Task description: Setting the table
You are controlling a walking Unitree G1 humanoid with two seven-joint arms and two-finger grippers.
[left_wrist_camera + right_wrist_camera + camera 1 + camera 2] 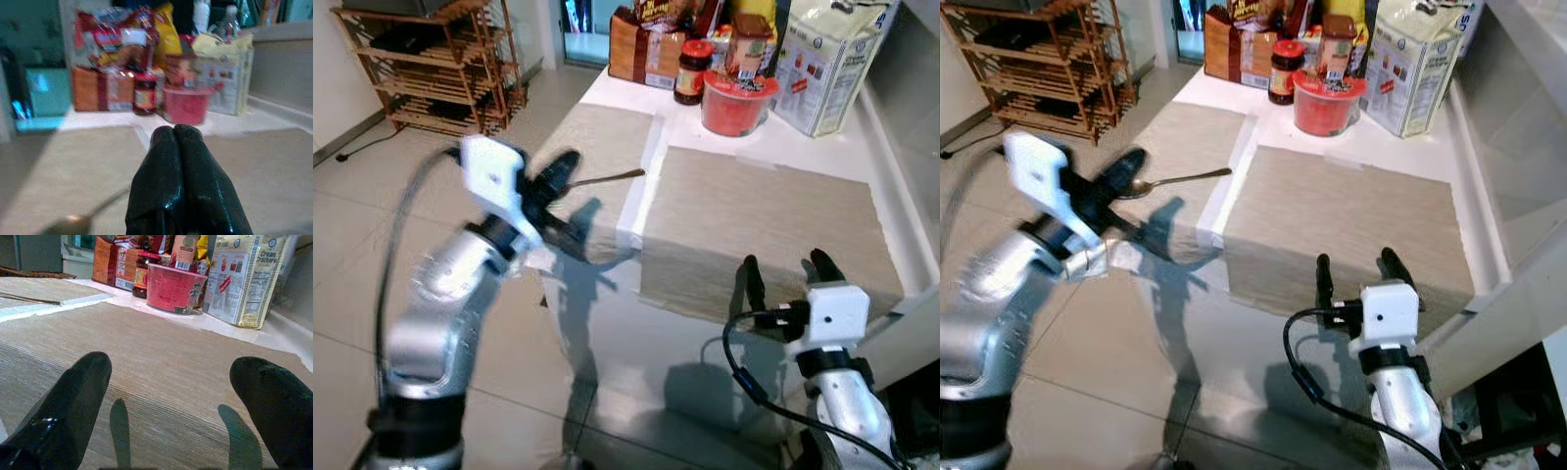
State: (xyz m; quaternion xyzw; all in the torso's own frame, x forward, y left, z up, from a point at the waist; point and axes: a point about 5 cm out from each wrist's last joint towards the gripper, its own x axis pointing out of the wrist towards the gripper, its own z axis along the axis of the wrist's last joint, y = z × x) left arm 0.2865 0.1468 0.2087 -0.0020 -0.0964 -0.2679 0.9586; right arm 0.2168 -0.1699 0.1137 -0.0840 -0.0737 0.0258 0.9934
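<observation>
A metal spoon (1178,179) lies on the left beige placemat (602,132), its bowl toward the table's left edge and its handle toward the middle. My left gripper (563,168) hovers by the spoon's bowl with its fingers (176,161) pressed shut and nothing between them. In the left wrist view the spoon (73,223) lies beside and below the fingers. My right gripper (785,266) is open over the near edge of the right placemat (764,211), which is bare. In the right wrist view its fingers (73,396) stand wide apart above the mat.
A red bowl (734,103), a dark jar (692,70), a cracker bag (827,59) and snack boxes (641,49) crowd the far end of the white table (636,211). A wooden rack (431,59) stands on the tiled floor at the left.
</observation>
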